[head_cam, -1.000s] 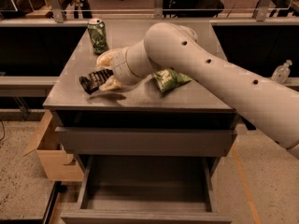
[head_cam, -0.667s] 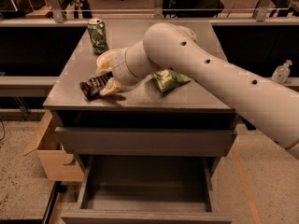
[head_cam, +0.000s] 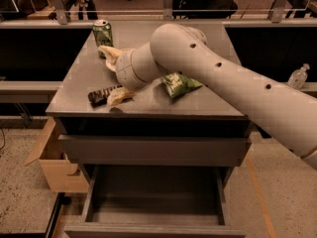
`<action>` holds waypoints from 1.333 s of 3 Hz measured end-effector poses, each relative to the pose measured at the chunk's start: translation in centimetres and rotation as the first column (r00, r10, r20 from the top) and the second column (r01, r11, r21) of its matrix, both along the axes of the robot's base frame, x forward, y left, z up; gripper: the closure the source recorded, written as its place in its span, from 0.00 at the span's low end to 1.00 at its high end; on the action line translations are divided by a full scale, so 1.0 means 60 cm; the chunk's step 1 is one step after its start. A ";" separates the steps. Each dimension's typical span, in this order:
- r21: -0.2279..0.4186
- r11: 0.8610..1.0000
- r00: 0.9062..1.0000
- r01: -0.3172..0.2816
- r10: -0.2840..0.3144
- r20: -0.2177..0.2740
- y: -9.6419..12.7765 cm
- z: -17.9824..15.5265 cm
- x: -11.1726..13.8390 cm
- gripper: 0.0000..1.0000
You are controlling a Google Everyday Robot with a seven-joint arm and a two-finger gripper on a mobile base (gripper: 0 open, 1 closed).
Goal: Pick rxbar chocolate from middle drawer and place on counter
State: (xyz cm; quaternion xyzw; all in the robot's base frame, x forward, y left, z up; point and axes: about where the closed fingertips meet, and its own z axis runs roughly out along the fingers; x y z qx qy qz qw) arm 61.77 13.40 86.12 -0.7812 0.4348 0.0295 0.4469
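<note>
Placement, judging by the layout: rxbar chocolate (head_cam: 101, 94) lying flat on tabletop (head_cam: 198, 108) toward its 7 o'clock corner, out of middle drawer (head_cam: 153, 200), open below at 6 o'clock. Tool (head_cam: 118, 96) right at the bar's 3 o'clock end, touching it; jaws open, bar released. Next, likely: lift clear without nudging bar toward edge.

One camera only, set high in front of the cabinet, facing it and tilted down. Close range: counter (head_cam: 79, 81) mid-frame, open middle drawer (head_cam: 153, 200) cut by the bottom edge. Arm enters from right foreground. Gripper (head_cam: 108, 76) at the counter's left front, jaws apart.
</note>
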 end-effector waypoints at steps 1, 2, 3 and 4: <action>0.000 1.000 1.000 0.000 0.000 0.000 0.000 0.005 0.000 0.00; 0.000 1.000 1.000 0.000 0.000 0.000 0.000 0.006 0.000 0.00; 0.000 1.000 1.000 0.000 0.000 0.000 0.000 0.007 0.000 0.19; 0.000 1.000 1.000 0.000 0.000 0.000 0.000 0.010 0.000 0.16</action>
